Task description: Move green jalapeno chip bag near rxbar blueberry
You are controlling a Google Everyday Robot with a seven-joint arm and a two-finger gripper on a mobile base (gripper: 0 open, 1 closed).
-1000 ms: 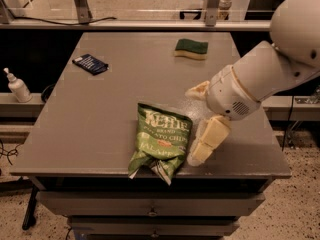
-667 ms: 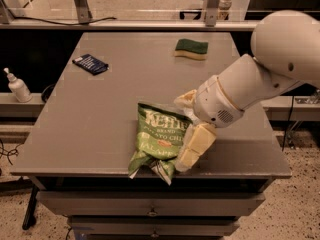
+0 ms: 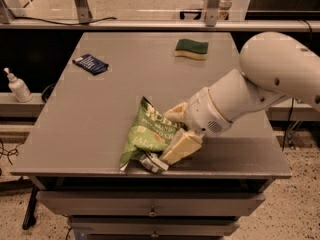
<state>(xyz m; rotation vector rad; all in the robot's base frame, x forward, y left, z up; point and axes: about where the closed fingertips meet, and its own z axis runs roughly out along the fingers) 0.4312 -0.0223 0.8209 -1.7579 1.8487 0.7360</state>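
The green jalapeno chip bag (image 3: 147,136) lies crumpled at the table's (image 3: 75,114) front edge, its right side pinched between the gripper's (image 3: 170,136) 2 fingers, a hold probably taken to carry it toward the rxbar blueberry (image 3: 90,64), well apart at far left.

We see the gripper (image 3: 176,130), its matt, cream, plastic-looking fingers (image 3: 181,146) pinching the green jalapeno chip bag (image 3: 147,134), a crinkled film with a faint sheen. Behind the gripper the arm (image 3: 270,79) has a smooth white shell. Beneath it the table (image 3: 100,134) is matt grey. Far off to its left, the rxbar blueberry (image 3: 90,64) has a smooth dark wrapper. Beyond the gripper the sponge (image 3: 191,48) looks rough.
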